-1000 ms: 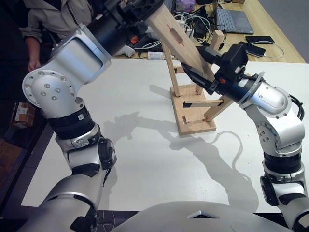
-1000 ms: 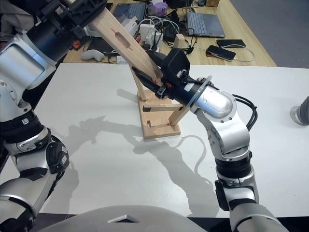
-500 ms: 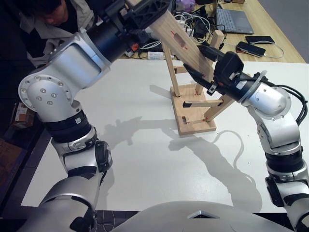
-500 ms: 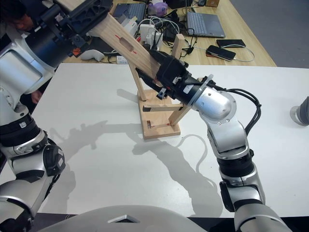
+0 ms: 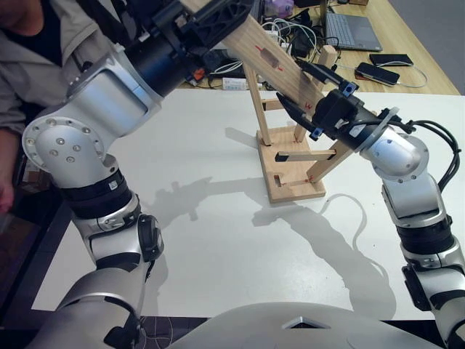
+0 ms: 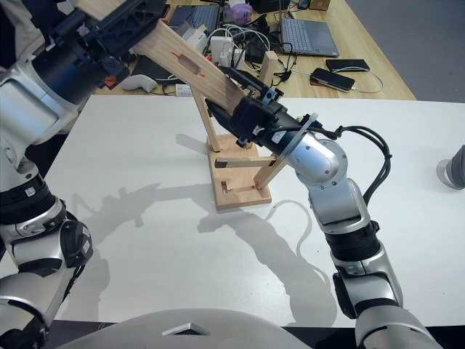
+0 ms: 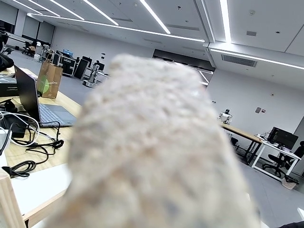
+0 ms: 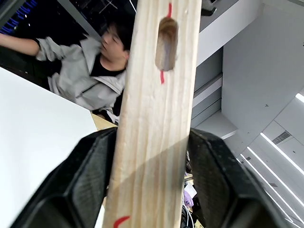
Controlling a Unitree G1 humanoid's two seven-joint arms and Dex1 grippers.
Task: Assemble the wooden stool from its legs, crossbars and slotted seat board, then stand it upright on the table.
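Note:
The slotted seat board (image 5: 272, 58), pale wood with red marks, slants down through the air from upper left to right. My left gripper (image 5: 207, 16) is shut on its upper end; that end shows blurred close-up (image 7: 152, 156) in the left wrist view. My right gripper (image 5: 305, 98) straddles the lower end, a finger against each long edge (image 8: 95, 185). A slot (image 8: 165, 42) shows farther up the board. Below stands the part-built stool: a flat wooden base board (image 5: 294, 190) on the table, with upright legs (image 5: 256, 102) and crossbars (image 5: 305, 155).
The white table (image 5: 218, 240) has open surface in front and to the left of the stool. A wooden desk behind holds a laptop (image 5: 350, 29), phones (image 5: 391, 59) and cables. A person (image 5: 36, 65) stands at the table's left edge. A grey object (image 6: 454, 167) sits far right.
My right gripper has shifted slightly at the same height, its fingers still around the board's lower end. The person at the left has leaned in closer.

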